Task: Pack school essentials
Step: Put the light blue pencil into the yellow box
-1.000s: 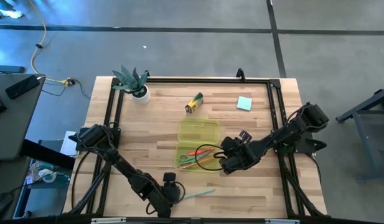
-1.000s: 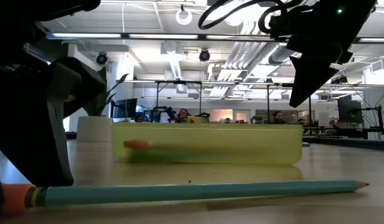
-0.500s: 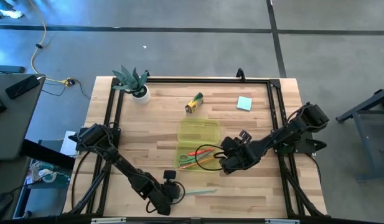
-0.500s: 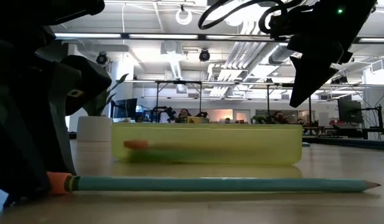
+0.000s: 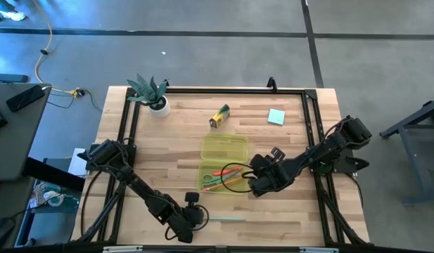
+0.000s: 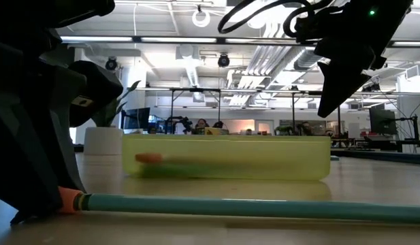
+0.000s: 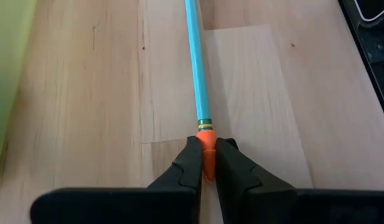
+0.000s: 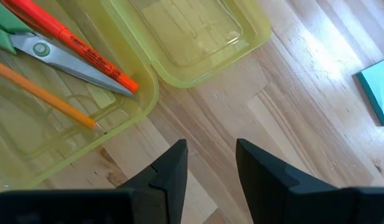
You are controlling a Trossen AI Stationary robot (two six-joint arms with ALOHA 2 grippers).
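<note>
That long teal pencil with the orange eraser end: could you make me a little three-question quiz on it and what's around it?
1. True or false: the left end effector is shut on the long teal pencil at its orange eraser end.
2. What lies in the translucent yellow-green plastic case? A) scissors and pens B) a plant
3. Fill in: the right end effector hangs over bare ____.

Key: 1 true; 2 A; 3 wood.

Overhead ceiling strip lights [image 6: 196, 39] illuminate evenly; shadows are soft. Low view: near dark left arm [image 6: 33, 136] blurred, silhouetted. Glare patch on the pale wooden bench [image 8: 316, 46].
</note>
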